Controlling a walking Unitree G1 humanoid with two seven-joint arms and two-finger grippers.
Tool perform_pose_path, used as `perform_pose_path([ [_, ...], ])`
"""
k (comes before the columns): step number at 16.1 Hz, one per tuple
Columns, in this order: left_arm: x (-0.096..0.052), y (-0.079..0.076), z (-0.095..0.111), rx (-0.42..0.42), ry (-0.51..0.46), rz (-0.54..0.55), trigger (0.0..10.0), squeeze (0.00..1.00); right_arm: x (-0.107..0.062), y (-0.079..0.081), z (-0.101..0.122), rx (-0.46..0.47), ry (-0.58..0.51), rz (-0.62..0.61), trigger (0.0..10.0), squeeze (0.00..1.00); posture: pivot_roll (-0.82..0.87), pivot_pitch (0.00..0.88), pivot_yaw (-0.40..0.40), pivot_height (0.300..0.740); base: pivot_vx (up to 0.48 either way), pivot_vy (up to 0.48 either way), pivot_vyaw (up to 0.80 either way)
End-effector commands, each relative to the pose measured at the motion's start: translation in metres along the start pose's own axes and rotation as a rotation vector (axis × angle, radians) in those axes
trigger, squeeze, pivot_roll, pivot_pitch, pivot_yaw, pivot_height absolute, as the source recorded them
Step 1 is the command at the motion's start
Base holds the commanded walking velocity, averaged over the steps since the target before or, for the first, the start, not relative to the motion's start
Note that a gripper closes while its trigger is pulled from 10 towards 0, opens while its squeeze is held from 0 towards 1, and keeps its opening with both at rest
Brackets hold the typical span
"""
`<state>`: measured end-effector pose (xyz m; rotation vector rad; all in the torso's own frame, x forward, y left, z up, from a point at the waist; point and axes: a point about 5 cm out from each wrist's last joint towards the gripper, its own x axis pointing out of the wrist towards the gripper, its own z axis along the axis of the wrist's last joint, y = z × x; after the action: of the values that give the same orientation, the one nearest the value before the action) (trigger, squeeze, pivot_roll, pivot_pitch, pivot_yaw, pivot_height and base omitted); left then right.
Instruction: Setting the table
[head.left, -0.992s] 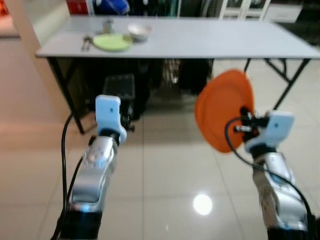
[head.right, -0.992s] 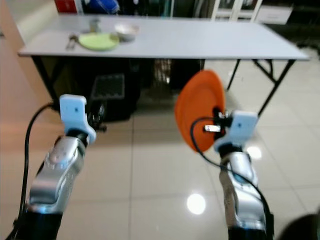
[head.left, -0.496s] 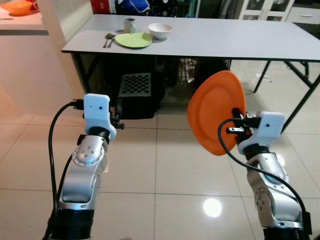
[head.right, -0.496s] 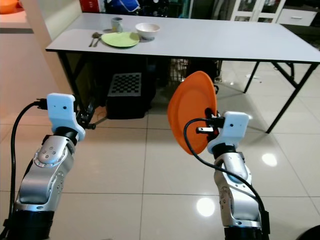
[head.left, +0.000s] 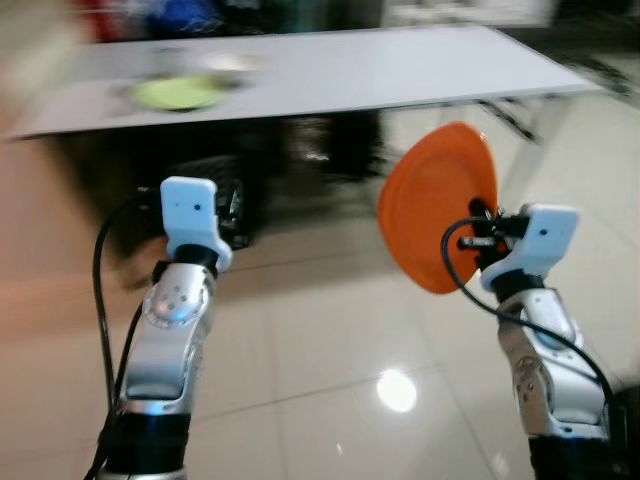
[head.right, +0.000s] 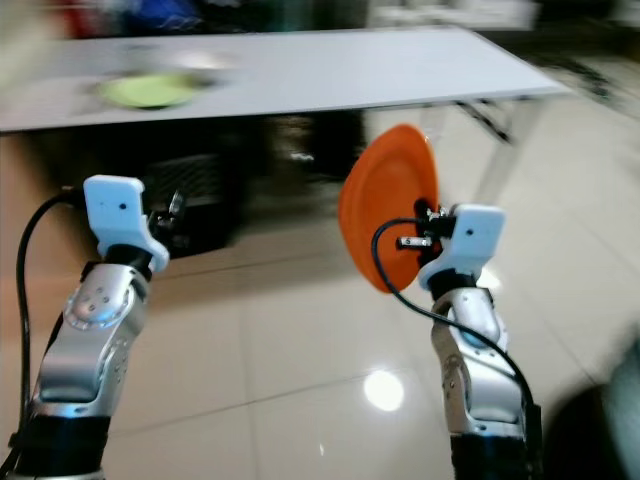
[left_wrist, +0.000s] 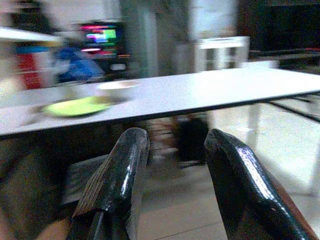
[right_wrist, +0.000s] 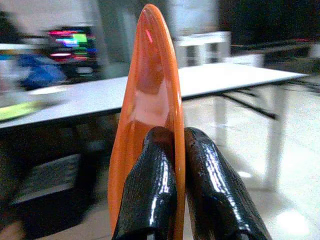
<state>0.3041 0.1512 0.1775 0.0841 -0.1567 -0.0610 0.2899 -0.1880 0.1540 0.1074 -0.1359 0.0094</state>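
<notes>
Holding the orange plate (head.left: 438, 205) on its edge, the right gripper (right_wrist: 172, 200) has both black fingers pressed together on the rim, one finger on each face, so the plate stands almost upright in front of the right arm. The grey table (head.left: 420, 70) lies ahead of the plate and a little lower than the right gripper, well apart across the tiled floor (head.left: 300, 340), and the long side of the table runs across the view from left to right. On the left part of the table there is already a green plate (head.left: 178, 93) with a pale bowl (left_wrist: 116, 89) just beside it; the pictures are blurred here, so I cannot tell what other small things lie there. The bare part of the tabletop is more on the right side, which is the side of the arm that carries the plate, so in my judgement this arm is the nearer one for setting it down. For that move the plate would need to turn from upright to flat. The left gripper (left_wrist: 172, 170) is raised in front of the robot, its two fingers stand apart with nothing between them, and it touches nothing.
</notes>
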Motion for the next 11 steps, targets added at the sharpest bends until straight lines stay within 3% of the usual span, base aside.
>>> perform_pose_path([
  [1,0.0009,0.0021,0.0028,0.022,-0.018,-0.004,10.0,0.00,0.0043,0.0003,0.0088,0.016,-0.031,-0.006,10.0,0.00,-0.02,0.000,-0.016,0.740,0.416,0.000,-0.66],
  [5,0.0023,0.0022,0.0037,0.027,-0.023,-0.007,10.0,0.00,0.0079,0.0006,0.0106,0.017,-0.040,-0.005,10.0,0.00,-0.02,0.000,-0.016,0.740,0.414,0.000,-0.62],
  [11,0.0023,0.0038,0.0016,0.032,-0.019,-0.017,10.0,0.00,0.0097,0.0020,0.0110,0.008,-0.047,-0.015,10.0,0.00,-0.02,0.000,-0.006,0.740,0.425,0.000,0.00],
])
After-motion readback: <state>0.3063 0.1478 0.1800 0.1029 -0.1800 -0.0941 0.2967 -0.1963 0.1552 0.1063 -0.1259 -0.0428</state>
